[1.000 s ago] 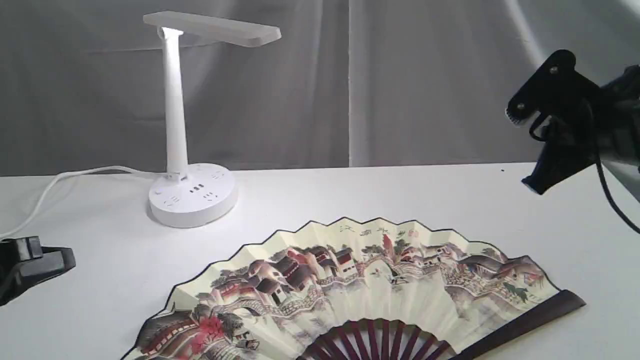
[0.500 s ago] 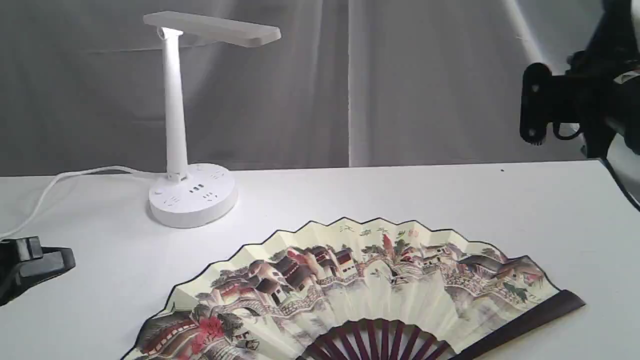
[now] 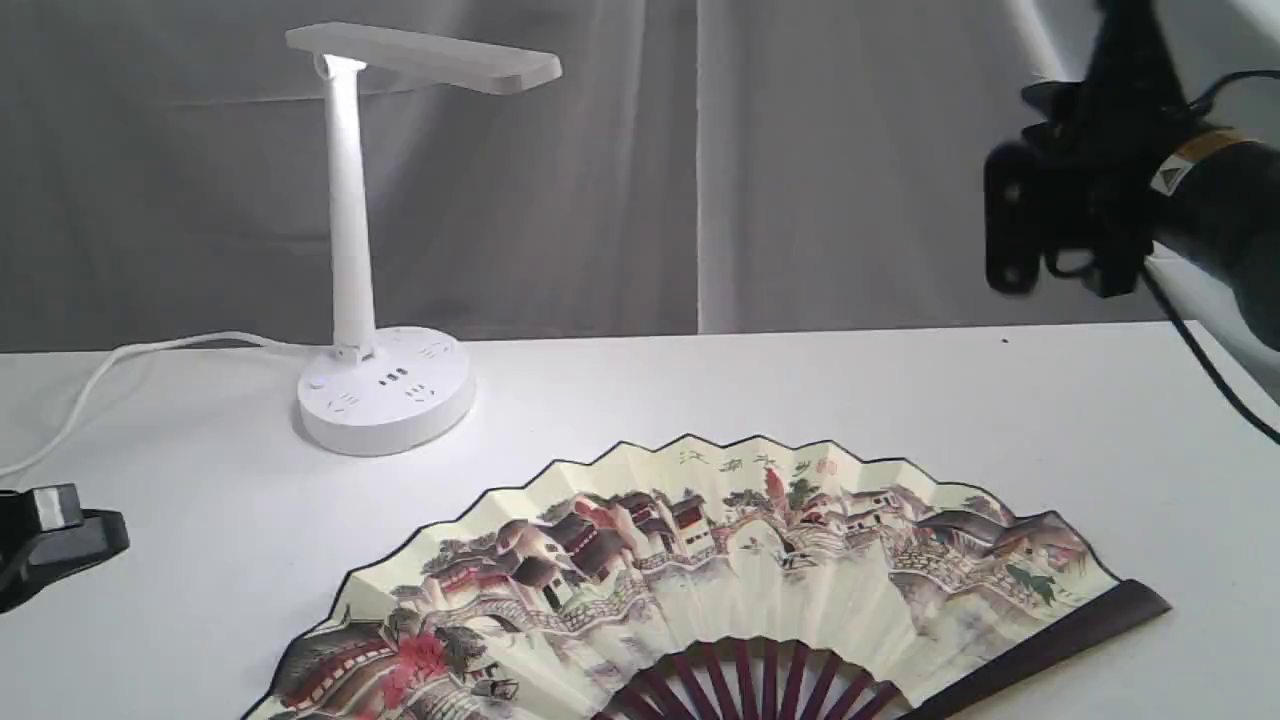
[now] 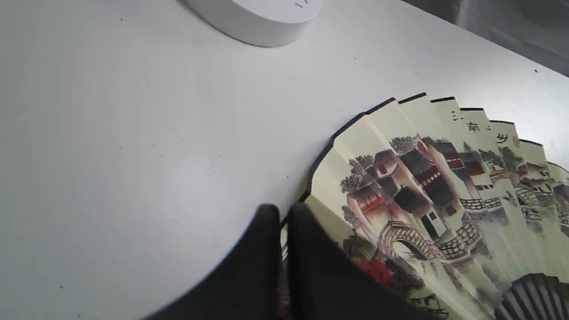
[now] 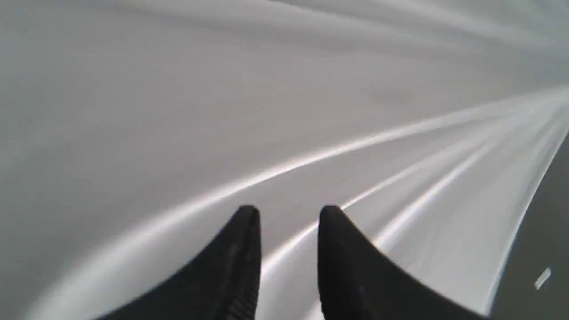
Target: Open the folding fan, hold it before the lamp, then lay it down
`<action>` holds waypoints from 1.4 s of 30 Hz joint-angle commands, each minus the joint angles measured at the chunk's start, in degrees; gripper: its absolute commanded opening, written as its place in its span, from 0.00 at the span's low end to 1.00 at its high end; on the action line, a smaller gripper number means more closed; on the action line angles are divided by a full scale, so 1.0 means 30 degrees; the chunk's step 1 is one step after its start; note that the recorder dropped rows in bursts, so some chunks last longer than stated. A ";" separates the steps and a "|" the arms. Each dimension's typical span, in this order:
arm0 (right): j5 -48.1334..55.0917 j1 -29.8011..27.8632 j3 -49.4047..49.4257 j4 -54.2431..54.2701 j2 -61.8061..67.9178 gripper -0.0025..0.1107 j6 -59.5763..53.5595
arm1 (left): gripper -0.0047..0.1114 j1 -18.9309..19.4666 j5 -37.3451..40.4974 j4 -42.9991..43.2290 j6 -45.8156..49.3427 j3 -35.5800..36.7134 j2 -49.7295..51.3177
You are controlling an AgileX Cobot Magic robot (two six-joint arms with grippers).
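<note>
One wide-open cream folding fan

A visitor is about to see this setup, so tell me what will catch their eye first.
The painted fan dominates, spread fully open and lying flat on the white table at the front. Behind it to the left stands the white lamp, upright. The right gripper hangs high on the right, jaws apart and empty.

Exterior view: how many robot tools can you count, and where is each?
2. The left tool is low at the view's left edge, apart from the folding fan; the right tool is high at the right, above the table. None appears hidden.
</note>
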 commanded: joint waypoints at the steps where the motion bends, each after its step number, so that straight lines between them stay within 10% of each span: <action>1: -0.2588 0.0009 -0.0104 0.9345 -0.0142 0.21 1.2091 | 0.07 -0.0064 -0.0057 -0.0045 -0.0108 -0.0095 -0.0237; 5: 0.0210 -0.0258 -0.0104 1.8854 -0.0142 0.19 2.4471 | 0.07 -0.0064 -0.0093 -0.0045 -0.0847 -0.0095 -0.0237; 9: 0.3779 -0.0428 -0.0535 1.3753 0.0095 0.16 3.1145 | 0.07 -0.0064 -0.0087 -0.0045 -0.0882 -0.0095 -0.0237; 13: 0.9742 -0.0428 -0.3819 0.2246 0.0666 0.03 3.2106 | 0.07 -0.0064 -0.0087 -0.0045 -0.0888 -0.0095 -0.0237; 22: 2.8835 -0.0520 -1.4310 0.1140 0.3651 0.02 2.5939 | 0.07 -0.0064 -0.0087 -0.0045 -0.0964 -0.0095 -0.0237; 33: 2.9953 -0.0520 -1.3975 -0.1650 0.3538 0.02 2.5876 | 0.04 -0.0310 -0.5487 0.2789 -0.3466 -0.0189 -0.3621; 42: 2.9717 -0.0520 -1.2645 -0.1141 0.3538 0.02 2.5876 | 0.04 -0.4443 -1.4047 0.5330 -0.6531 -0.0555 -0.6046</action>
